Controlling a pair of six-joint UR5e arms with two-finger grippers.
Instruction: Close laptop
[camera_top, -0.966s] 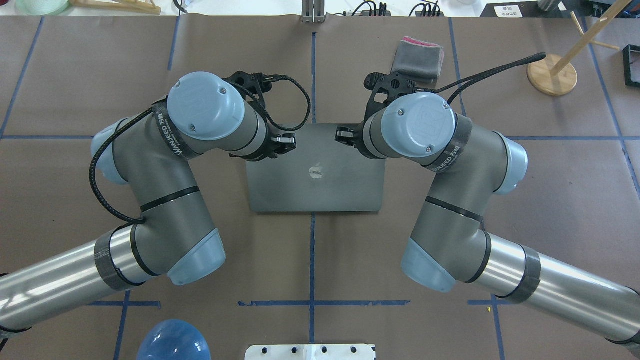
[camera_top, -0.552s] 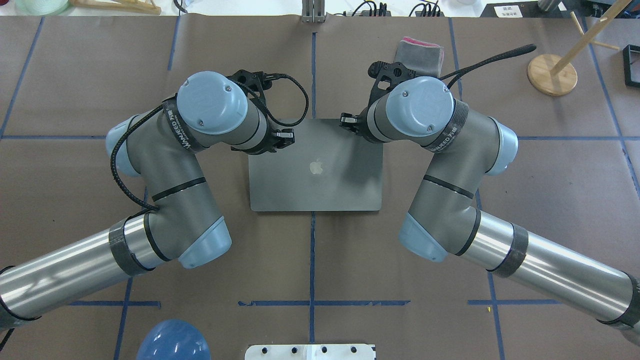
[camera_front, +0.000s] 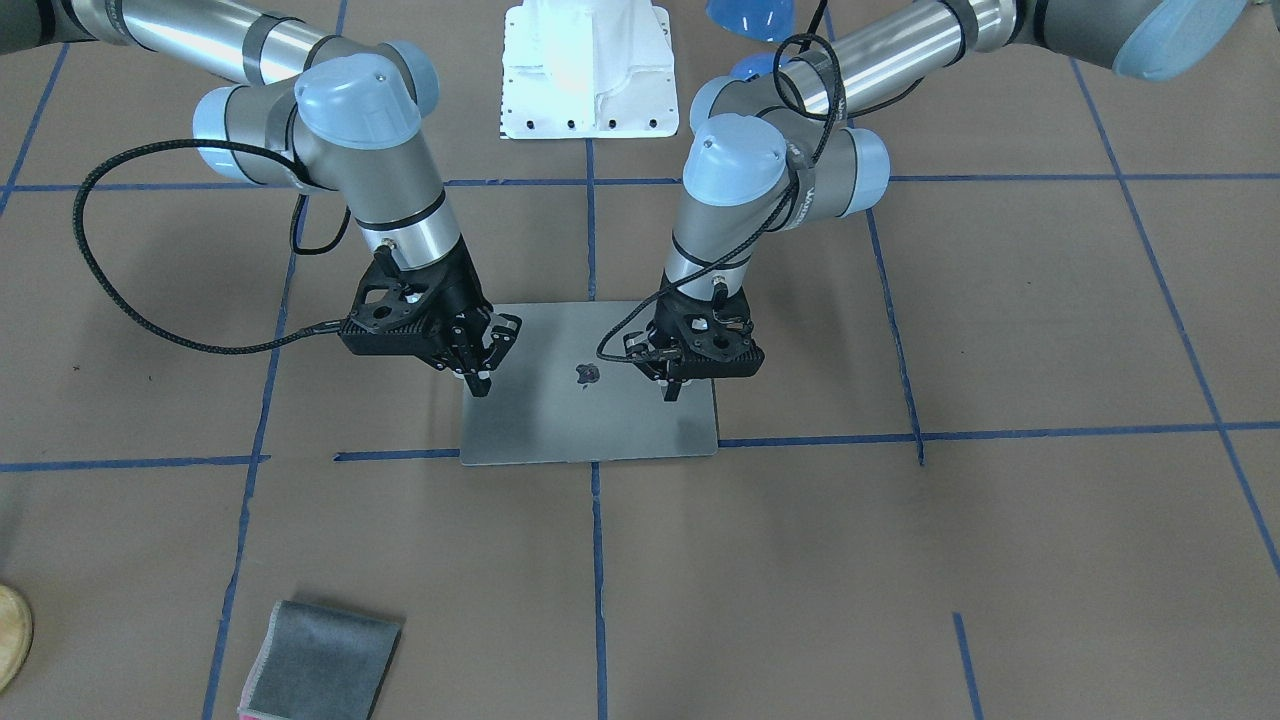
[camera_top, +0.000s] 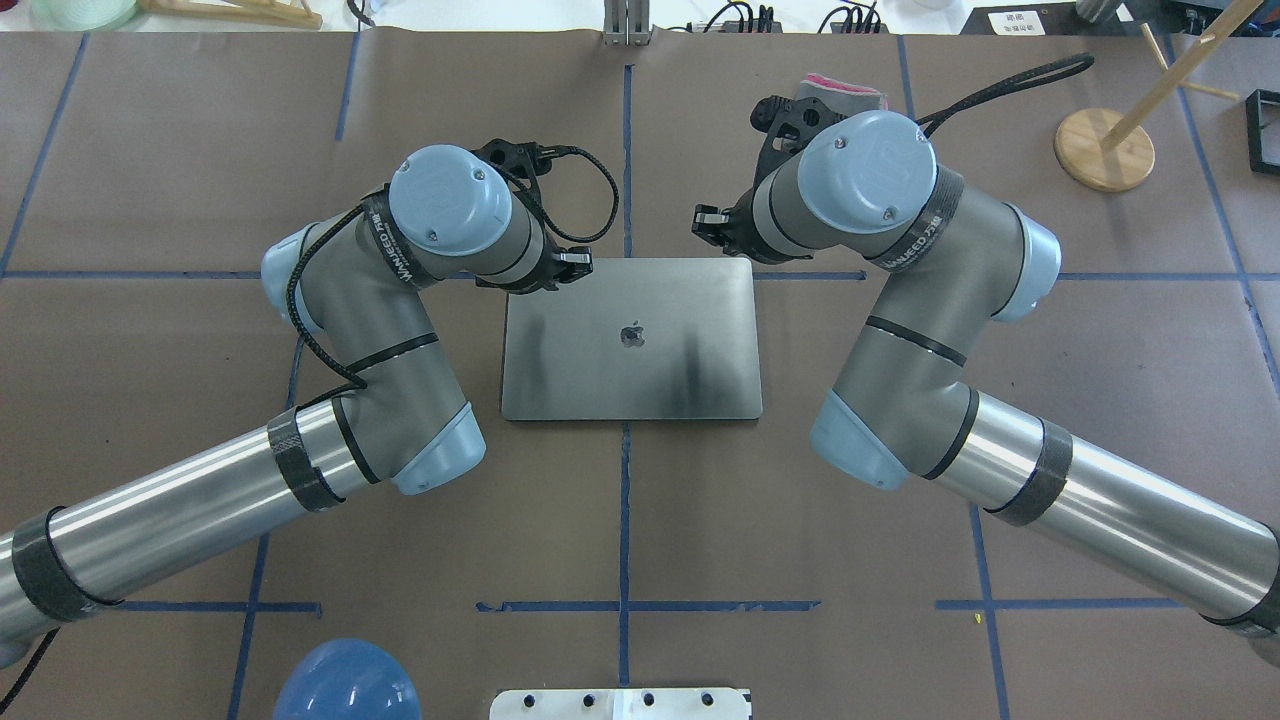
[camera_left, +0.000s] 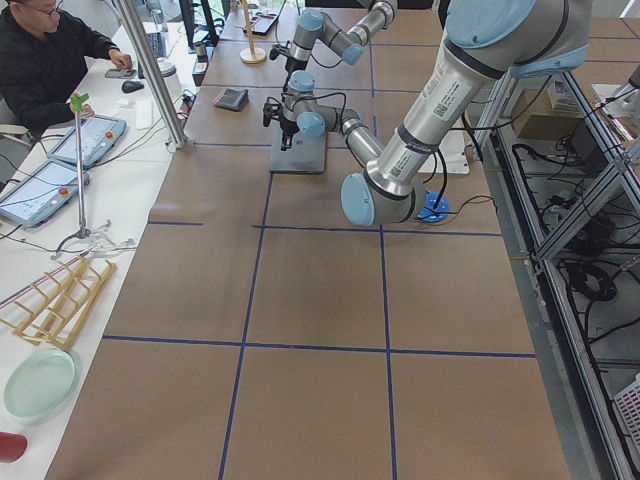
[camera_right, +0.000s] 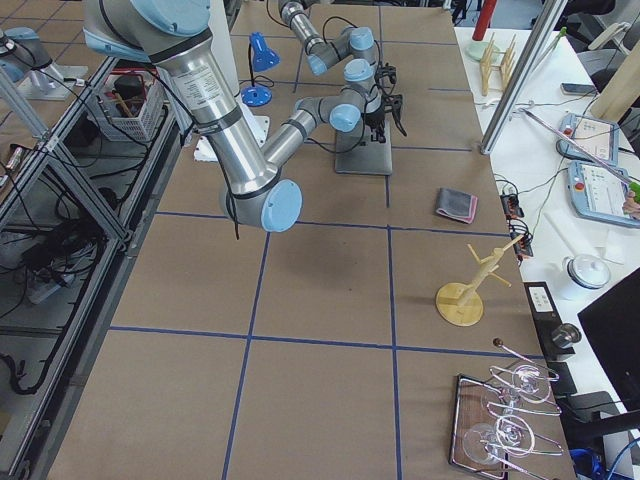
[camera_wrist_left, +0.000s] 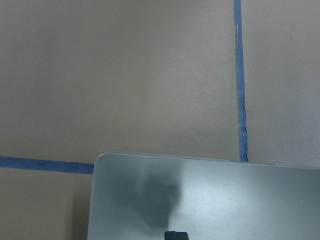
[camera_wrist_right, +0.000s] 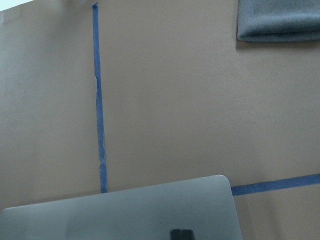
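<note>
While the laptop (camera_front: 600, 425) lies shut, left hand (camera_front: 672, 388) and right hand (camera_front: 479, 380), closed, overhang its far edge.

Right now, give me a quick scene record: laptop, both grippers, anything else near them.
laptop: closed, lid flat, logo up, mid-table
left gripper: shut, empty, over the lid toward its far edge; contact unclear
right gripper: shut, empty, over the lid's other side, same edge; contact unclear
cloth: folded, grey, beyond the laptop on the robot's right, apart from it
task state: lid looks fully down
</note>
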